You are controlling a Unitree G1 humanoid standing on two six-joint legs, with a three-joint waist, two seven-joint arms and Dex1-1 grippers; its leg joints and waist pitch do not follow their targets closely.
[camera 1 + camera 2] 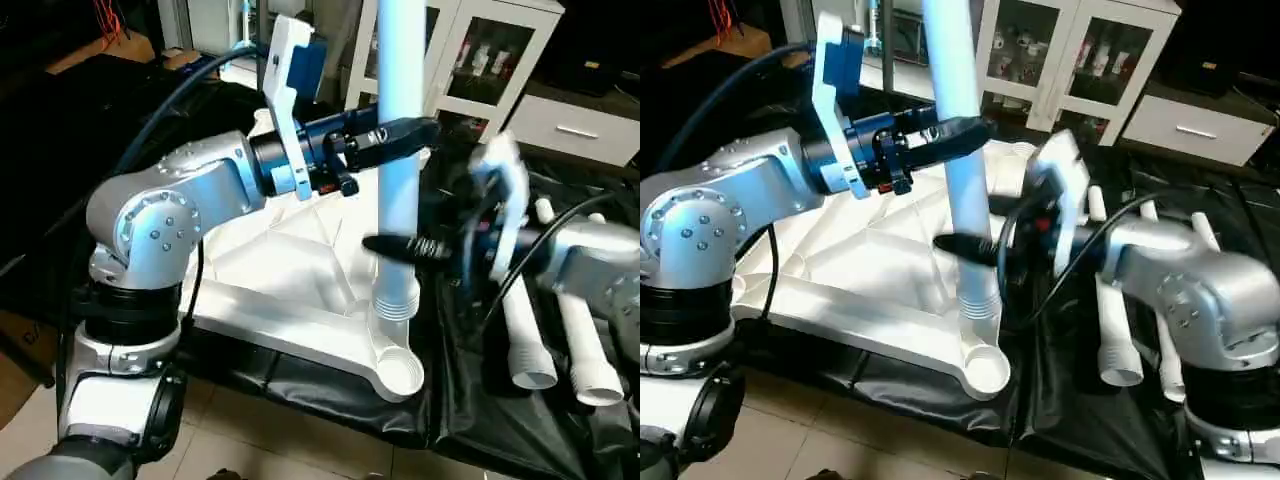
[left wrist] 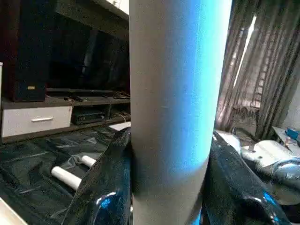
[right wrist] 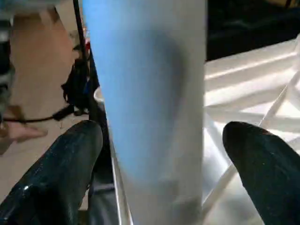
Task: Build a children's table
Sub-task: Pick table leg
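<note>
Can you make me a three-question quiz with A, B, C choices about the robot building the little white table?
1. Where does the upright leg stand?
A. on the floor
B. over a corner socket of the table top
C. inside the cabinet

2. How many spare legs lie on the black sheet beside the top?
A. none
B. at least two
C. ten

3. What is the left tool doing?
A. clamping the upright leg
B. hanging open in the air
C. holding a cup

Answers: 1 B, the leg's ribbed end sits just above the corner. 2 B, two open tube ends show. 3 A, the left tool's fingers press both sides of the tube.
</note>
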